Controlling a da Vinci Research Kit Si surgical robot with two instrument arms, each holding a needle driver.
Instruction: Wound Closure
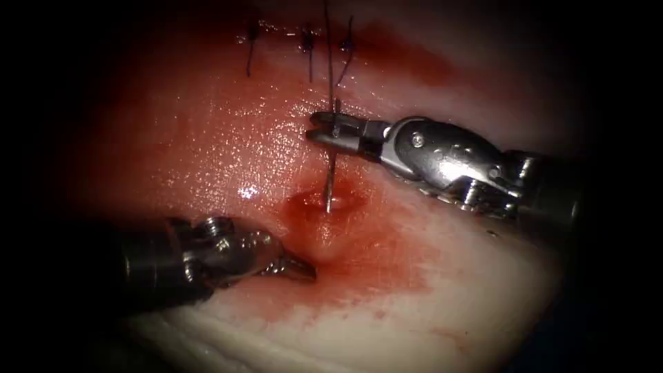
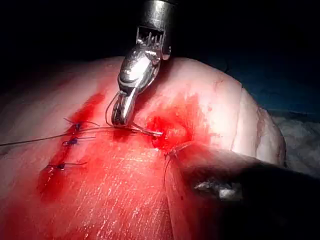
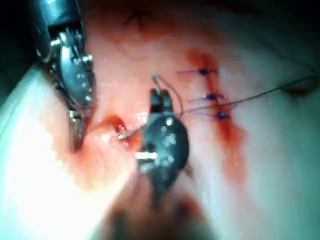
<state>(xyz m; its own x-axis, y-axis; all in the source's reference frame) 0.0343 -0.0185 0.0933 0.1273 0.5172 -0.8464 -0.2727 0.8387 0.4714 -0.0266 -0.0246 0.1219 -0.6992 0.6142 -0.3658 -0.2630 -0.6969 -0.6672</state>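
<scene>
On the left, the left tool (image 1: pixel 293 268) comes in low, its jaws pressed together and pinching a fold of the tissue (image 1: pixel 207 138) just below the red, wet dimple. At centre, the needle (image 1: pixel 330 186) stands with its long axis nearly straight up and down in the endoscope view, its lower end sunk in the tissue at the dimple, its upper part rising to the right tool (image 1: pixel 321 128). That tool reaches in from the right, jaws clamped across the needle near its upper end. The thread (image 1: pixel 329 48) runs on upward from there, past three tied stitches (image 1: pixel 306 45) along the closed stretch of the cut. Red fluid (image 1: pixel 387 242) stains the tissue around the dimple.
</scene>
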